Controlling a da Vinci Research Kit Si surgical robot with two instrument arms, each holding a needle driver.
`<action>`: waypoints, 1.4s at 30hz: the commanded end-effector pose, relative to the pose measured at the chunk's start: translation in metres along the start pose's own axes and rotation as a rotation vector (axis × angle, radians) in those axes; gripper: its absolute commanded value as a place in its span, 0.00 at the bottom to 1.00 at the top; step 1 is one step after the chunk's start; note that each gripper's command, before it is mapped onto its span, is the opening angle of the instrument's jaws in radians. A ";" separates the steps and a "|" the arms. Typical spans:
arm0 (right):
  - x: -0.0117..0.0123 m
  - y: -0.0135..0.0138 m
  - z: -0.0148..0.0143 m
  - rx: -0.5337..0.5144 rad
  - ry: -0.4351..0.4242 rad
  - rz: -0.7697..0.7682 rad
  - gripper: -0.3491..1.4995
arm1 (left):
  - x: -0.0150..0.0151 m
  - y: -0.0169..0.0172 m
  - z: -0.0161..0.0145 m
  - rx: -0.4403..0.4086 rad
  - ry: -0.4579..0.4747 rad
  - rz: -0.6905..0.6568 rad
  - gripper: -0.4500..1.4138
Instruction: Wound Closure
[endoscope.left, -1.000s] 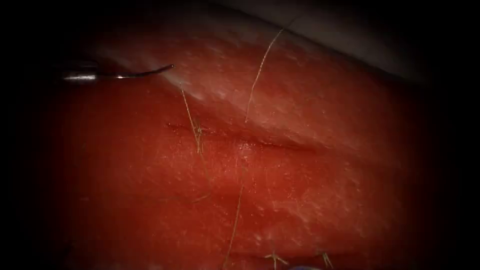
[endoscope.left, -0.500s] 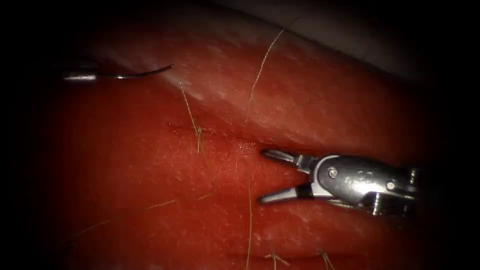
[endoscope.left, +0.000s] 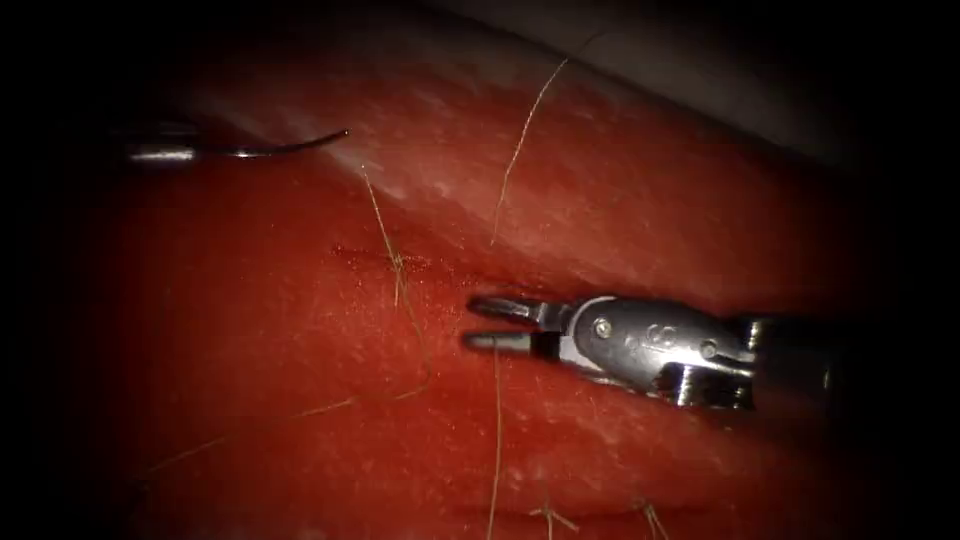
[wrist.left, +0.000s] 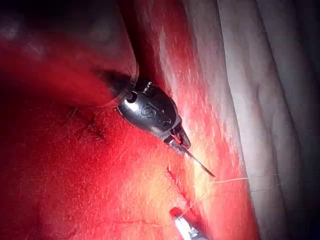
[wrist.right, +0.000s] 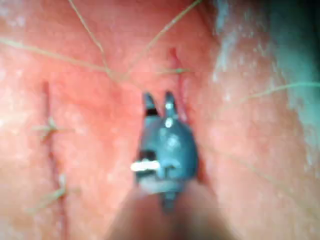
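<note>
We see the right gripper slightly parted, empty, beside pale thread at the red tissue's cut — the left gripper clamps the curved steel needle, at ten o'clock, outside the tissue.

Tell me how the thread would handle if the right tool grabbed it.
The thread is hair-thin and lies in loose bends over the tissue, so it is probably limp and nearly weightless. It looks likely to slip between the slightly open jaws of the right tool, which holds nothing. The left tool holds the needle off the tissue.
</note>
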 end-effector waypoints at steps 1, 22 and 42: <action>-0.0001 -0.0003 0.0004 0.031 0.005 -0.005 0.00 | -0.0004 0.0002 0.0006 -0.002 0.000 -0.001 0.05; 0.0087 -0.0190 -0.0050 0.265 -0.001 -0.001 0.00 | -0.0005 0.0003 0.0007 0.000 0.000 0.000 0.05; 0.0083 -0.0071 -0.0058 0.075 0.023 -0.029 0.84 | -0.0005 0.0003 0.0006 0.000 0.000 -0.001 0.05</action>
